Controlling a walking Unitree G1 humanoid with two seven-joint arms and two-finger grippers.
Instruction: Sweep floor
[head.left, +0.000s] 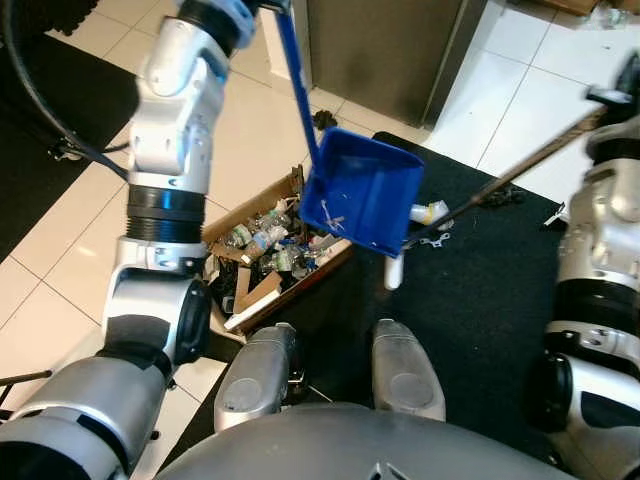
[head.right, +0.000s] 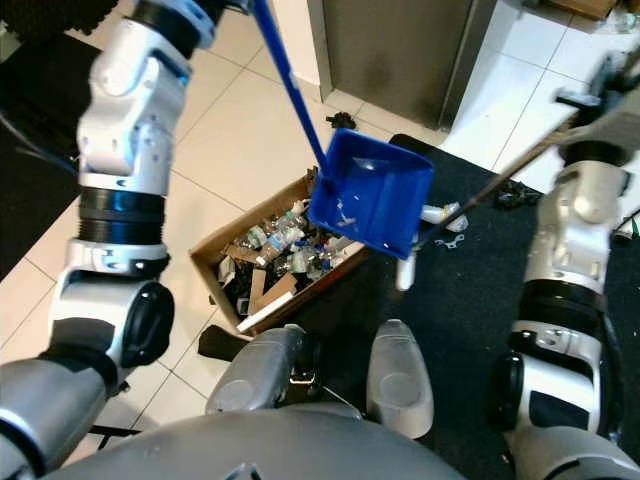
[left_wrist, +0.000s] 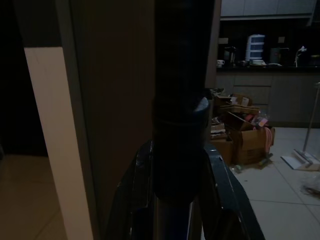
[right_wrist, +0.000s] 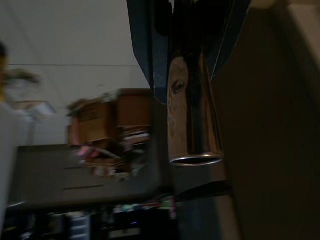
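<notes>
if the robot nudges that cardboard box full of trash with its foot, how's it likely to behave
The cardboard box looks shallow and wide, so it would probably slide rather than tip. Its walls seem thin and a flap sags, so a push may buckle the side. The bottles heaped loosely inside could rattle or spill over the low edge.

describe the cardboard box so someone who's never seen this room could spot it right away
Start at the dark mat just ahead of the robot's feet. Along the mat's left edge, on the pale tiled floor, lies a shallow open cardboard box. The blue dustpan hangs over its right end, and it alone is brown and packed with empty bottles and scraps.
</notes>
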